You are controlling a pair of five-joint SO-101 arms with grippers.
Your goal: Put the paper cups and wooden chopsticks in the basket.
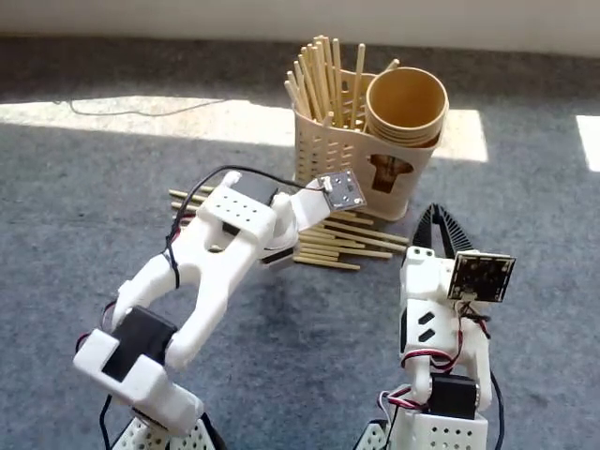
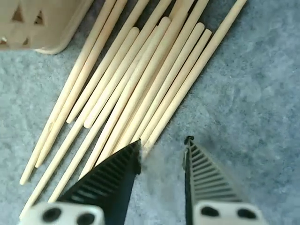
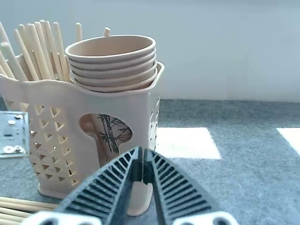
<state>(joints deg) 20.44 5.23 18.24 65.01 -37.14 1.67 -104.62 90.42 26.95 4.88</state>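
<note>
Left wrist view tells us where we're at. The left gripper hangs over the loose chopsticks on the grey carpet, jaws partly open with nothing between them. The nearest stick ends sit right at one jaw tip and the rest of the pile fans away ahead of the jaws. A corner of the basket is further ahead, off to one side.

We'd say the cups are done, stacked inside the basket beside a bunch of upright sticks, so we're on the pile that's left. Next move, we reckon: nudge forward, drop so the jaws straddle a couple of sticks, then pinch. They're thin, round, pale wood, lying side by side and touching, so grabbing just one looks fiddly.

The right gripper has its jaws closed on nothing, with the basket straight ahead of them.
</note>
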